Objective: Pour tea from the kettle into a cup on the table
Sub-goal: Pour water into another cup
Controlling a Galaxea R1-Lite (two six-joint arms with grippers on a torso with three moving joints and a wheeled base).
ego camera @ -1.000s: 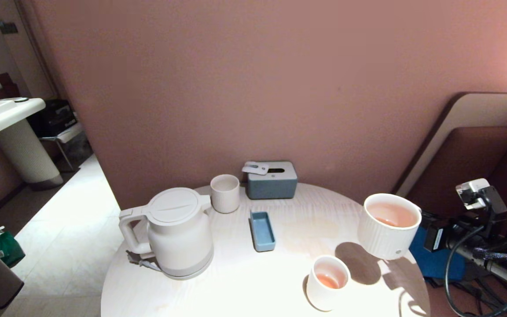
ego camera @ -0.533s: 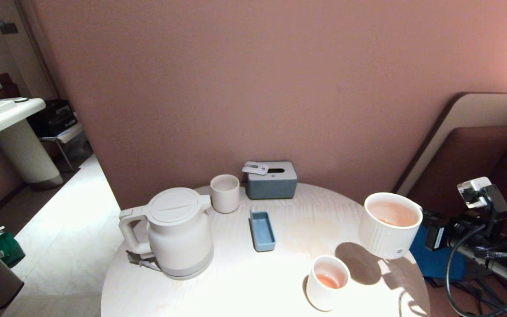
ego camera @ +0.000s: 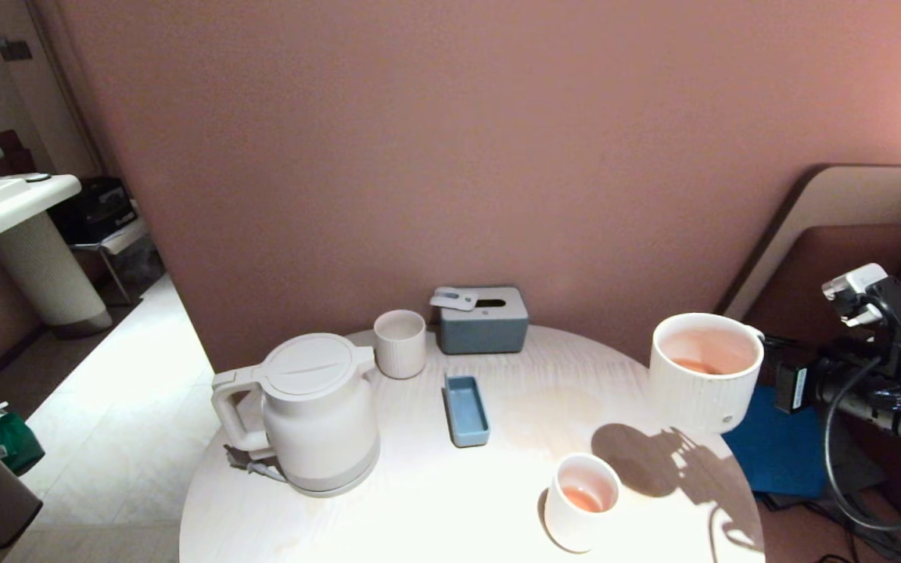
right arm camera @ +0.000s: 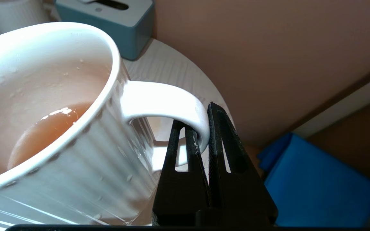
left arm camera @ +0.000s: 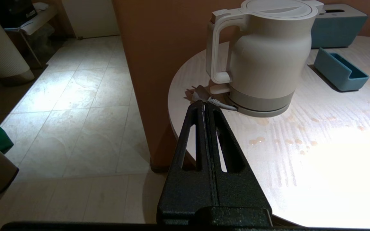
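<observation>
The right gripper [right arm camera: 204, 141] pinches the loop handle of the cup [ego camera: 705, 371], its jaws pressed against either side of the handle, and holds the ribbed white mug in the air above the tabletop [ego camera: 435, 500] near its edge on the robot's right, where it casts a shadow on the wood below. Inside the cup, just ahead of the gripper, a shallow pool of pale orange-pink tea [right arm camera: 48, 128] lies at the bottom, and droplets cling to the inner wall. The kettle [ego camera: 317, 410] stands upright with its lid on, well apart from the right gripper, across the tabletop on the robot's left; the left gripper [left arm camera: 204, 107] sits off the tabletop's edge, near the kettle's handle side, pressed together and holding nothing. A smaller smooth white cup [ego camera: 582, 500] with a little tea stands on the tabletop below and in front of the held mug. The step in hand looks like handling the cup after some tea has gone into it, rather than pouring, since no gripper is on the kettle. The next move probably calls for keeping the mug level so the tea does not slop, and lowering it squarely onto the tabletop before the jaws let go.
</observation>
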